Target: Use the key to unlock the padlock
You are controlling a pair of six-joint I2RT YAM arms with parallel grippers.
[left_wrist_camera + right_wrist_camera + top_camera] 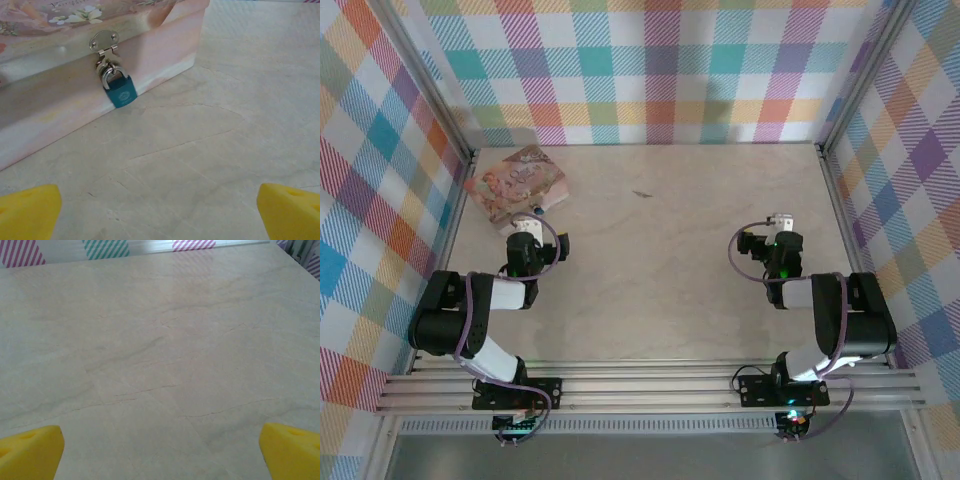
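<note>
In my left wrist view the pink illustrated tin (60, 65) runs off the top and left edges, so I see just its front wall and a strip of the flowered lid. My left gripper (160, 214) shows as two yellow fingertips (27, 211) in the bottom corners, both cut off by the frame. They stand wide apart, with bare table (210, 150) between them and nothing held. My right gripper (160, 454) looks the same: yellow tips far apart at the bottom corners, spread over bare marbled surface, with nothing in them.

The padlock (119, 90) hangs on the tin's front wall, just under the silver hasp (103, 42). Its body is teal-blue and squarish with rounded lower corners, and it has a faint round mark on its face that I cannot read. Its metal shackle (107, 76) loops through the hasp's ring, and its bottom edge is at or just above the table. I cannot see a keyhole from this angle.

From the top camera the tin (517, 182) lies askew in the far left corner. The padlock (536, 211) is only a bluish dot at the tin's near edge, just ahead of my left gripper (526, 228). My right gripper (780, 222) is well apart on the right. A small dark speck (642, 194) lies mid-table, too small to identify.
</note>
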